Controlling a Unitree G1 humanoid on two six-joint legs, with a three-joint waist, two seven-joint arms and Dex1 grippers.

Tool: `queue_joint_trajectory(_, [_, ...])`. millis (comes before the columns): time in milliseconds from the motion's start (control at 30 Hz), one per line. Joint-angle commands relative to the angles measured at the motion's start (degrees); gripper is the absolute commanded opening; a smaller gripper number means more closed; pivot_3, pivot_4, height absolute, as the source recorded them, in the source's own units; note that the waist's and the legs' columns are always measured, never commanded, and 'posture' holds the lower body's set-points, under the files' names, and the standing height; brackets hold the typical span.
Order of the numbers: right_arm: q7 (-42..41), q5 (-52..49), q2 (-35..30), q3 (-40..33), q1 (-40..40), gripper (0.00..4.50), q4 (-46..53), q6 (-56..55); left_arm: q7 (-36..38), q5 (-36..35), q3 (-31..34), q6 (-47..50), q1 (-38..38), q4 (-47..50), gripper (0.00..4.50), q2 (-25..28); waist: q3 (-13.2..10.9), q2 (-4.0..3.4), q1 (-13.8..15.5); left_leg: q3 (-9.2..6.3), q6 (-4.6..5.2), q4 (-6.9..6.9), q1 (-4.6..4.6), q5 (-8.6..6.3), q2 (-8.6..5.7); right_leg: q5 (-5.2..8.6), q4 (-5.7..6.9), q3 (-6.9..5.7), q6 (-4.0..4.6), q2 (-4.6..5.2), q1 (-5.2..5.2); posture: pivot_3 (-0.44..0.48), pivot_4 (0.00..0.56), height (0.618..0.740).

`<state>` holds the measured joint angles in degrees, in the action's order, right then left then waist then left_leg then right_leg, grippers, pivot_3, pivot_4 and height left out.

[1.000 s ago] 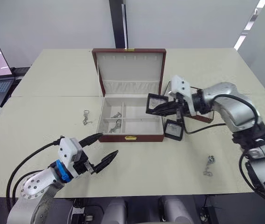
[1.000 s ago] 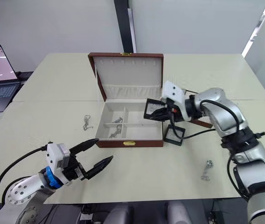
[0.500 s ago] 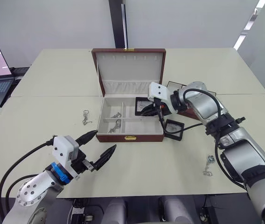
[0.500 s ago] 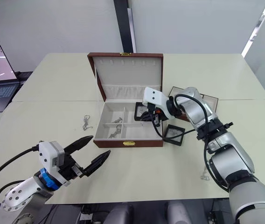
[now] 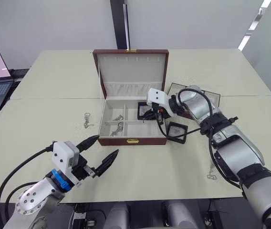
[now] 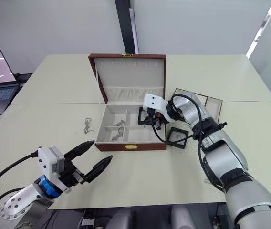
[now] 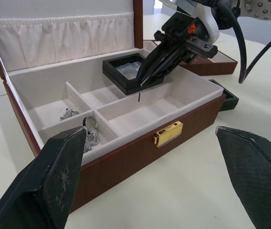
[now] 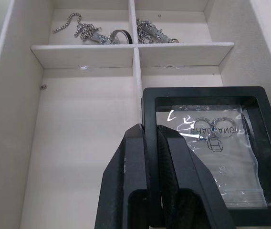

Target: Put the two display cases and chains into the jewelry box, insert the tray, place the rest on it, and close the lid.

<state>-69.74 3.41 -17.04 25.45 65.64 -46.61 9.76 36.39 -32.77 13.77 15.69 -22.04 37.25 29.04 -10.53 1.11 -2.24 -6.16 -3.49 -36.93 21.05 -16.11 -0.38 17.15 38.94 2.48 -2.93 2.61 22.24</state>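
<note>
Cream tabletop [image 5: 40, 119] carries your open reddish-brown wood-grain jewelry box [image 5: 133, 139]. Since a second ago your right gripper [image 7: 151, 72] has carried the square black display case [image 7: 131, 71] from beside the box to over its rear right compartment, fingers pinched on the frame edge. Second black display case [image 5: 177, 131] lies on the table just right of the box. Left gripper [image 5: 99, 152] hovers spread wide, holding nothing.

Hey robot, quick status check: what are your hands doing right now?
Right gripper shut on display case, over jewelry box. Left gripper open, idle. Second display case beside box. Nothing in the way.
</note>
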Motion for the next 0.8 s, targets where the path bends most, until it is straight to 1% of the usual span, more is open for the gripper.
queue_joint_trajectory(33, [0.34,0.54,0.73,-1.87,2.1,0.01,-1.34,-2.2,0.87,0.25,0.93,-2.33,-0.77,0.06,4.5,-0.5,0.0,0.0,-0.1,0.0,0.0,0.0,0.0,0.0,0.0,0.0,0.0,0.0,0.0,0.0,0.0,0.0,0.15,0.74])
queue_joint_trajectory(300, [0.03,2.08,1.58,-2.48,2.46,0.01,-3.55,-3.83,0.82,1.08,-0.02,-3.59,-1.04,-0.65,4.5,-1.03,0.0,0.0,-0.14,0.01,0.0,0.0,0.0,0.0,0.0,0.0,0.0,0.0,0.0,0.0,0.0,0.0,0.15,0.74])
queue_joint_trajectory(367, [-0.15,2.2,1.66,-2.81,2.46,0.72,-3.59,-3.88,0.84,1.18,-0.16,-3.71,-1.01,-0.72,4.5,-1.09,0.0,-0.01,-0.14,0.0,0.0,0.0,0.0,0.0,0.0,0.0,0.0,0.0,0.0,0.0,0.0,0.0,0.15,0.74])
queue_joint_trajectory(567, [-1.5,0.87,1.44,-4.62,2.63,2.13,-1.8,-2.73,1.08,1.03,-0.08,-3.51,-0.52,-0.86,4.5,-1.17,-0.01,-0.01,-0.15,0.0,0.0,0.0,0.0,0.0,0.0,0.0,0.0,0.0,0.0,0.0,0.0,0.0,0.15,0.74])
queue_joint_trajectory(633, [-1.89,0.74,1.35,-5.15,2.57,2.69,-1.11,-2.38,1.2,0.98,-0.05,-3.46,-0.36,-0.97,4.5,-1.09,-0.01,-0.01,-0.15,0.0,0.0,0.0,0.0,0.0,0.0,0.0,0.0,0.0,0.0,0.0,0.0,0.0,0.15,0.74])
queue_joint_trajectory(700, [-3.41,-0.96,0.54,-7.01,2.15,3.19,1.62,-1.01,1.17,0.89,-0.15,-2.99,0.68,-1.31,4.5,-0.77,-0.02,-0.02,-0.13,-0.01,0.0,0.01,0.0,0.0,0.0,0.0,0.0,0.0,0.0,0.0,0.0,0.0,0.15,0.74])
queue_joint_trajectory(733, [-4.12,-2.28,-0.02,-8.25,1.65,3.53,3.57,0.11,1.19,0.78,-0.23,-2.7,1.2,-1.39,4.5,-0.61,-0.02,-0.03,-0.1,-0.02,0.0,0.0,0.0,0.0,0.0,0.0,0.0,-0.01,0.0,0.0,0.0,0.0,0.15,0.74])
queue_joint_trajectory(767, [-4.35,-3.9,-0.53,-9.81,0.96,3.78,5.79,1.79,1.16,0.41,-0.2,-2.14,1.75,-1.46,4.5,-0.44,-0.02,-0.03,-0.08,-0.02,0.0,0.0,0.01,0.0,0.0,0.0,0.0,-0.01,0.0,0.0,0.0,0.0,0.15,0.74])
queue_joint_trajectory(800, [-4.36,-5.66,-1.25,-11.46,-0.05,4.12,8.55,4.73,1.25,-0.5,0.0,-1.2,2.17,-1.47,4.5,-0.16,-0.02,-0.03,0.03,-0.02,0.0,0.0,0.01,0.0,0.0,0.0,0.0,0.0,0.0,0.0,0.0,0.0,0.15,0.74])
